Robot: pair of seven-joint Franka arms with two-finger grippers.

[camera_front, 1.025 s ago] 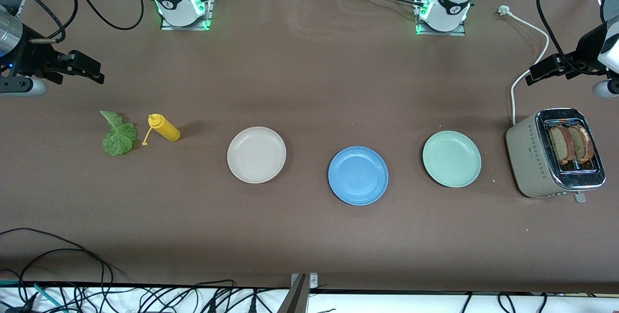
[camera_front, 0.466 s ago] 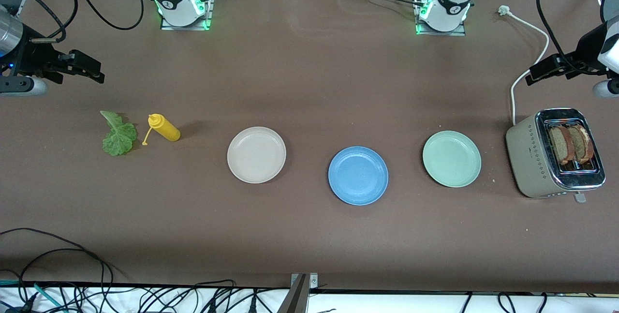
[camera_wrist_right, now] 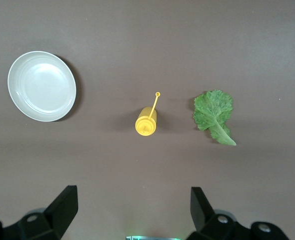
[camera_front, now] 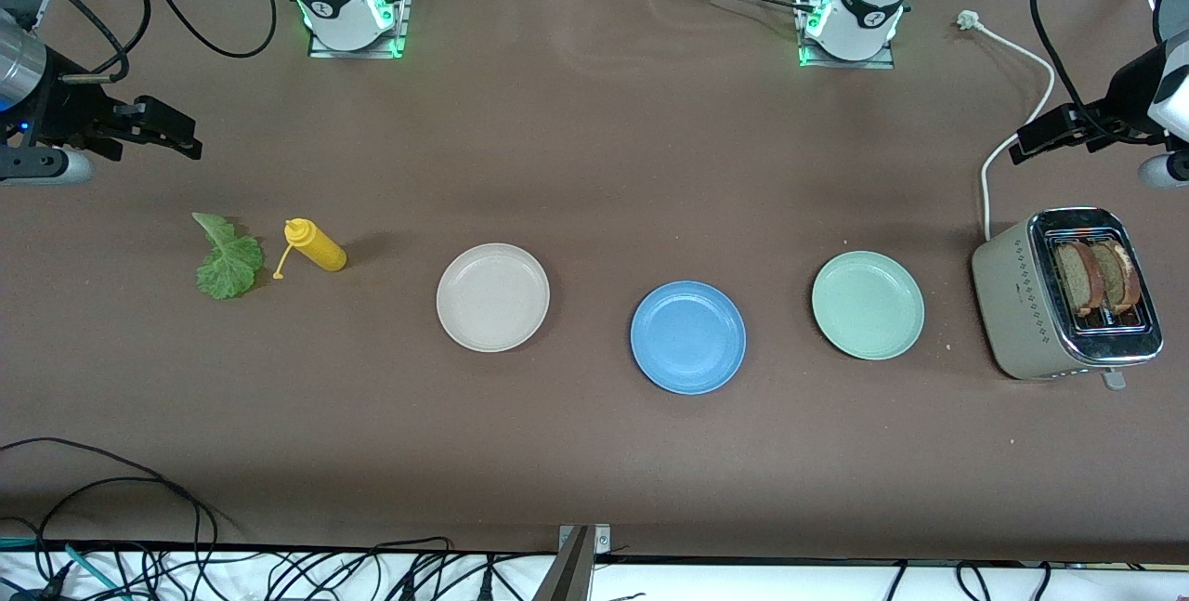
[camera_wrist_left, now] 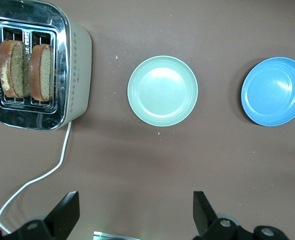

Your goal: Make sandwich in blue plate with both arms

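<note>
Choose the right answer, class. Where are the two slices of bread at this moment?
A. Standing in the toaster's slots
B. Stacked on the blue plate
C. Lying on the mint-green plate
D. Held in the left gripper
A: both bread slices stand upright in the slots of the toaster, while the blue plate is bare.

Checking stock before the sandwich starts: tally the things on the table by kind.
Plates: 3, beige, blue, green
Bread slices: 2, in the toaster
Toaster: 1
Lettuce leaf: 1
Yellow squeeze bottle: 1
Total: 8
</note>
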